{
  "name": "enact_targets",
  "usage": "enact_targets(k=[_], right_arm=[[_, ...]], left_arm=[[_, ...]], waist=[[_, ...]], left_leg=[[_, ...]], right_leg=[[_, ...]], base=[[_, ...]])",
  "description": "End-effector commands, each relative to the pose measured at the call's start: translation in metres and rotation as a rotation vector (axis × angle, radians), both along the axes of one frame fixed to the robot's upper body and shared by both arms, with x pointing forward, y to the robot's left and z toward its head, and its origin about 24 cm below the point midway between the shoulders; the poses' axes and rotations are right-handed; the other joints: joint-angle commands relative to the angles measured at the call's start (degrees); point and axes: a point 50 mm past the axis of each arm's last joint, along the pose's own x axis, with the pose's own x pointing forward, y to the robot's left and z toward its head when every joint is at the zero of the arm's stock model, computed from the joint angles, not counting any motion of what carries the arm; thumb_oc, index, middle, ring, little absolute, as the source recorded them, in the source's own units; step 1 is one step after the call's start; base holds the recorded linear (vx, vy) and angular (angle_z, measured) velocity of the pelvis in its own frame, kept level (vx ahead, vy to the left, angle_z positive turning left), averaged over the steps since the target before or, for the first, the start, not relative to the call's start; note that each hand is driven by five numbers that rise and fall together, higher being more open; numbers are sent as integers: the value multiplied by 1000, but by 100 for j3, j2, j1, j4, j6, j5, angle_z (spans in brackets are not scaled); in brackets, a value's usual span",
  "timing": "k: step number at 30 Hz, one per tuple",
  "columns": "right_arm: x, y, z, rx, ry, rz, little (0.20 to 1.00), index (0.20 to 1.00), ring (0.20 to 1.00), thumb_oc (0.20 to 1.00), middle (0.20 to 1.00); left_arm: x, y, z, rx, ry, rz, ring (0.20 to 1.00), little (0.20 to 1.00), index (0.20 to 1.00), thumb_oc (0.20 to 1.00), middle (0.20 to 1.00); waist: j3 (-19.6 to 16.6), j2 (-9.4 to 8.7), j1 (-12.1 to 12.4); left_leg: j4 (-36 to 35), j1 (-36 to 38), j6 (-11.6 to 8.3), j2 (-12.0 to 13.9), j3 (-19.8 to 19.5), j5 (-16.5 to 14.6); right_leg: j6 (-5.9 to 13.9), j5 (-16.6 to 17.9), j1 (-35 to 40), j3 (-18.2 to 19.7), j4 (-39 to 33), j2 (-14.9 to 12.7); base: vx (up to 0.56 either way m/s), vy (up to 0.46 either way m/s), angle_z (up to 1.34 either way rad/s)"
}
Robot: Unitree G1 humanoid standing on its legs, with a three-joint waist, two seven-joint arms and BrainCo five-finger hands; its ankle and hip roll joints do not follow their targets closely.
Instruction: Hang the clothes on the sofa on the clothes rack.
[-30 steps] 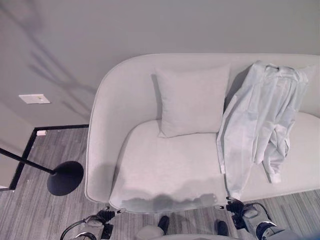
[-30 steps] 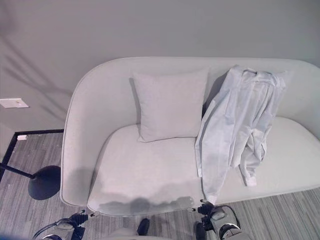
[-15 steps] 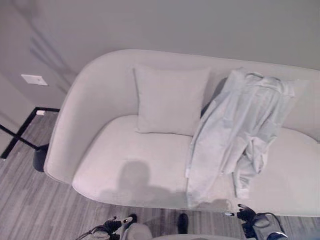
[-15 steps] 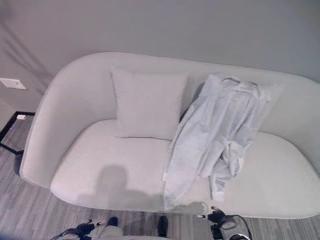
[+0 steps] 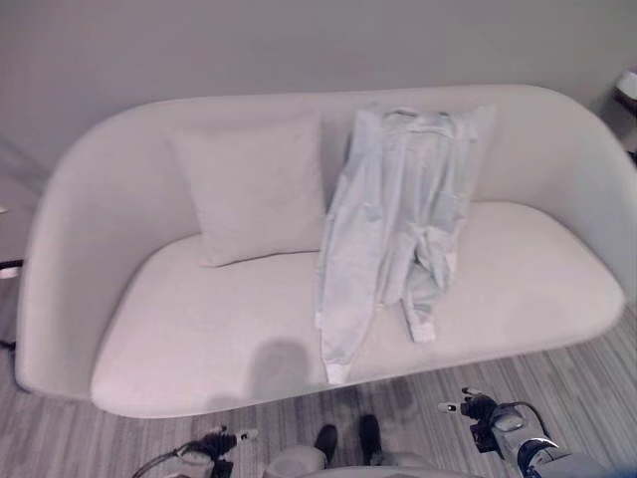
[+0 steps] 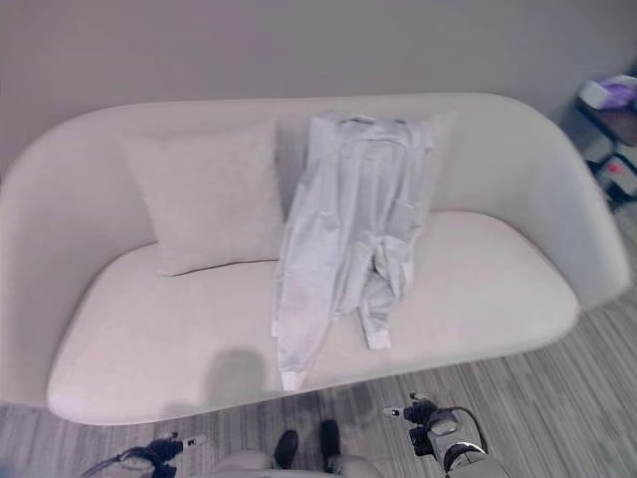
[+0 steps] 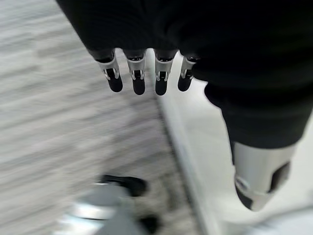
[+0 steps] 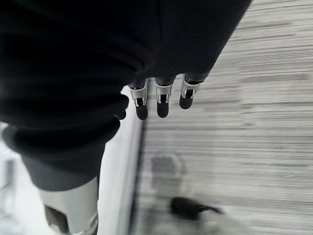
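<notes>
A pale blue-white shirt (image 5: 390,214) hangs over the back of the light grey sofa (image 5: 95,164) and runs down onto the seat, a sleeve end near the front edge. My left hand (image 7: 138,81) hangs low over the striped floor beside the sofa's front edge, open, fingers straight, nothing in it. My right hand (image 8: 162,105) hangs the same way at the other side, open and empty. Both hands are well short of the shirt.
A square grey pillow (image 5: 254,184) leans on the sofa back, left of the shirt. At the far right stands a dark shelf (image 6: 607,134) with a purple item (image 6: 609,93) on it. Striped grey floor (image 5: 567,373) lies before the sofa.
The camera has swung right, so the whole picture has shifted left: the sofa's right end and the shelf have come into view, the lamp base and wall plate have left. The shirt lies unchanged.
</notes>
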Motion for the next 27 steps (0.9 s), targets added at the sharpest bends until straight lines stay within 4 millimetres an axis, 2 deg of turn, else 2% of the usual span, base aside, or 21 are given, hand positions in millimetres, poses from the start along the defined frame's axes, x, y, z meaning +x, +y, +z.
enact_targets(k=[1, 4, 8, 9, 11, 12, 14, 17, 18, 21, 22, 23, 24, 27], right_arm=[[12, -3, 6, -11, -63, 40, 1000, 1000, 1000, 1000, 1000], [17, 3, 8, 2, -78, 70, 1000, 1000, 1000, 1000, 1000], [20, 9, 8, 15, -88, 90, 1000, 1000, 1000, 1000, 1000], [21, 7, 9, 10, -100, 90, 1000, 1000, 1000, 1000, 1000], [18, 3, 9, 1, -104, 79, 1000, 1000, 1000, 1000, 1000], [15, -2, 9, -9, -103, 61, 1000, 1000, 1000, 1000, 1000], [12, -8, 10, -20, -105, 42, 1000, 1000, 1000, 1000, 1000], [9, -14, 11, -38, -102, 21, 1000, 1000, 1000, 1000, 1000], [9, -18, 12, -44, -108, 0, 1000, 1000, 1000, 1000, 1000], [6, -23, 12, -54, -100, -15, 1000, 1000, 1000, 1000, 1000], [2, -30, 13, -65, -98, -44, 1000, 1000, 1000, 1000, 1000], [2, -30, 13, -65, -98, -44, 1000, 1000, 1000, 1000, 1000], [3, -27, 13, -61, -95, -34, 1000, 1000, 1000, 1000, 1000], [7, -20, 11, -41, -101, -28, 1000, 1000, 1000, 1000, 1000]], left_arm=[[4, 18, 7, 52, -13, 12, 1000, 1000, 1000, 1000, 1000], [4, 22, 9, 62, -27, 22, 1000, 1000, 1000, 1000, 1000], [3, 24, 9, 65, -22, 31, 1000, 1000, 1000, 1000, 1000], [3, 21, 8, 52, -25, 30, 1000, 1000, 1000, 1000, 1000], [1, 18, 6, 39, -23, 32, 1000, 1000, 1000, 1000, 1000], [0, 13, 5, 21, -22, 31, 1000, 1000, 1000, 1000, 1000], [1, 9, 3, 6, -25, 28, 1000, 1000, 1000, 1000, 1000], [7, 5, 4, -2, -40, 13, 1000, 1000, 1000, 1000, 1000], [11, 5, 6, -1, -53, 5, 1000, 1000, 1000, 1000, 1000], [15, 5, 7, -2, -64, 11, 1000, 1000, 1000, 1000, 1000], [14, 7, 7, 3, -60, 12, 1000, 1000, 1000, 1000, 1000], [13, 7, 7, 3, -60, 12, 1000, 1000, 1000, 1000, 1000], [10, 8, 6, 4, -46, 9, 1000, 1000, 1000, 1000, 1000], [7, 11, 6, 21, -37, 9, 1000, 1000, 1000, 1000, 1000]], waist=[[-245, -80, 159], [-211, -42, 67], [-241, -214, 19], [-274, -274, -31], [-282, -287, -73], [-289, -287, -113], [-285, -257, -143], [-198, -272, -126], [-137, -300, -161], [-153, -276, -161], [-166, -261, -128], [-164, -262, -133], [-196, -274, -78], [-279, -290, -33]], left_leg=[[-263, -58, -454, 30, -247, 33], [-263, 68, -472, 216, -405, -42], [-263, 26, -487, 300, -397, -126], [-263, -49, -519, 519, -346, -90], [-263, -84, -510, 732, -302, -20], [-263, -96, -471, 919, -252, 81], [-263, -81, -439, 1065, -156, 186], [-234, -127, -448, 1094, -60, 360], [-78, -88, -484, 1051, 85, 368], [-263, -86, -522, 950, 194, 313], [-263, -506, -524, 678, 137, 144], [-263, -501, -522, 673, 132, 140], [-263, -539, -527, 532, -59, 59], [-263, -513, -563, 422, -2, 30]], right_leg=[[-141, 87, 287, 59, -445, -832], [-16, 165, -137, 274, -929, -1125], [-44, 63, -8, 213, -929, -1125], [-20, 100, 22, 162, -929, -965], [-27, 130, 101, 124, -929, -804], [-26, 111, 177, 87, -929, -652], [-35, 46, 285, 64, -929, -529], [-39, 107, 347, 34, -929, -522], [-74, 132, 377, -10, -929, -507], [-73, 52, 417, -72, -929, -501], [-78, 27, 457, -115, -929, -534], [-77, 19, 465, -121, -929, -539], [-94, 38, 495, -54, -929, -540], [-130, 33, 519, -98, -929, -671]], base=[[143, -155, -14], [111, -204, -20], [71, -266, 41], [137, -466, 52], [153, -463, 14], [154, -452, 20], [108, -278, 20], [52, -153, 23], [70, -120, 28], [59, 9, 19], [43, 49, 29], [95, 109, 45], [79, 107, 28], [104, 201, -23]])
